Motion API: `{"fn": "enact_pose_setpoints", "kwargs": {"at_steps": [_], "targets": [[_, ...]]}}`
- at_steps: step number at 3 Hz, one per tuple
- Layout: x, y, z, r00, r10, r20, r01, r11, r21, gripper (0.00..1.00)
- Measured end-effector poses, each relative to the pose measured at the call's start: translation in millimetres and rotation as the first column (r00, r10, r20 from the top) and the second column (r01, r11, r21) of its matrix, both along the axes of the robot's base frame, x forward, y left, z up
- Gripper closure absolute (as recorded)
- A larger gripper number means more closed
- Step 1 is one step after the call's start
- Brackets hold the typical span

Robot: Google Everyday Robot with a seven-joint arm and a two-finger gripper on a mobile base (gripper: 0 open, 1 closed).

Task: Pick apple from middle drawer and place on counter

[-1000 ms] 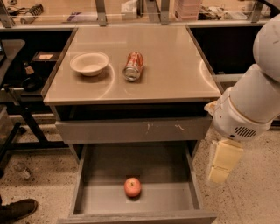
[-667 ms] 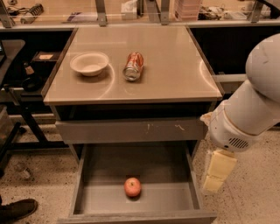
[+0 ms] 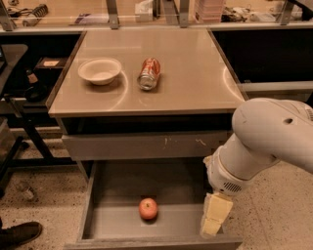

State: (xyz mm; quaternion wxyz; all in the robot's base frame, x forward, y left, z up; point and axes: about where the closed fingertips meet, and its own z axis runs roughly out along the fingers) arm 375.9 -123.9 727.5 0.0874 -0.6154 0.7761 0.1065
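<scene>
The red-orange apple [image 3: 148, 208] lies on the bare floor of the open grey middle drawer [image 3: 98, 195], near its front middle. My gripper [image 3: 214, 219] hangs from the white arm at the drawer's right front corner, to the right of the apple and apart from it. Its cream-coloured fingers [image 3: 217, 207] point down over the drawer. The glossy beige counter [image 3: 195, 73] is above the drawers, beyond the gripper.
A white bowl [image 3: 100, 71] and a dented red soda can [image 3: 148, 73] lie on the counter's left half. A closed grey drawer front [image 3: 142, 145] with scuffs sits above the open drawer. A cluttered bench [image 3: 146, 10] runs behind. A dark shoe [image 3: 19, 234] is at the lower left.
The arm and gripper have moved down and to the left, from beside the drawer's right wall to over its right front corner. The apple has not moved.
</scene>
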Motion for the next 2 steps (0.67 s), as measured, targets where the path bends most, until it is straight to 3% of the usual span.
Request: {"fn": "enact_pose_setpoints", "kwargs": {"at_steps": [1, 2], "targets": [[0.0, 0.0, 0.0, 1.0000, 0.000, 0.000, 0.000, 1.000, 0.000, 0.00], [4.7, 14.7, -24.1, 0.9997, -0.024, -0.007, 0.024, 0.999, 0.034, 0.00]]}}
